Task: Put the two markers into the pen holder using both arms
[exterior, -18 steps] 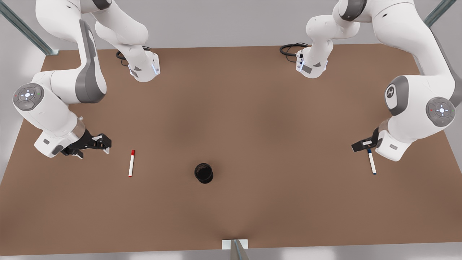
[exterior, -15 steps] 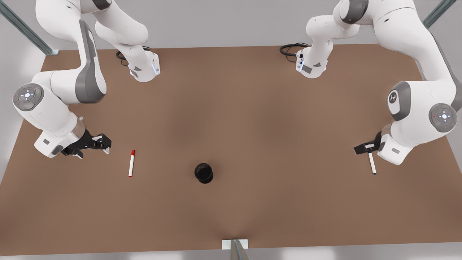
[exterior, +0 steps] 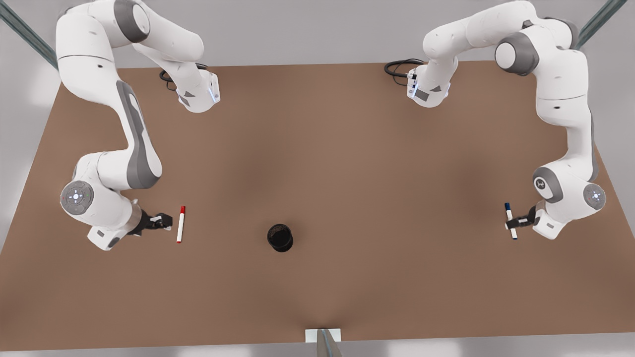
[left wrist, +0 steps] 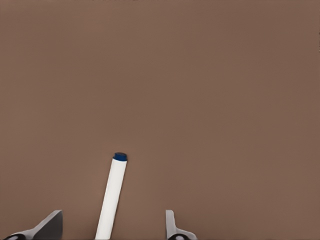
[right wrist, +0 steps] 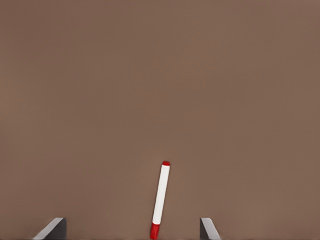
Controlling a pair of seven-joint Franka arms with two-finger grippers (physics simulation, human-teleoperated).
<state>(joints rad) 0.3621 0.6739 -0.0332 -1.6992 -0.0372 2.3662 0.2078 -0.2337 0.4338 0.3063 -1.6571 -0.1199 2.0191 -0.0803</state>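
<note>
The red-capped marker (exterior: 180,224) lies flat on the brown table (exterior: 317,148) at the front view's left. My right gripper (exterior: 163,220) sits low just beside it, open. In the right wrist view the red marker (right wrist: 160,197) lies between and ahead of the spread fingertips, with the gripper (right wrist: 131,226) open. The blue-capped marker (exterior: 510,222) lies at the front view's right. My left gripper (exterior: 516,221) is down at its barrel, open. The left wrist view shows the blue marker (left wrist: 112,197) between the fingers of the open gripper (left wrist: 112,222). The black pen holder (exterior: 280,237) stands upright between the markers.
Both arm bases (exterior: 198,96) (exterior: 429,91) stand at the table's far edge with black cables beside them. A small metal bracket (exterior: 322,339) sits at the near edge. Bare tabletop stretches from each marker to the holder.
Both arms have swung down and in. The right gripper dropped toward the red marker. The left gripper moved from the blue marker's cap end down onto its barrel. Neither marker has moved.
</note>
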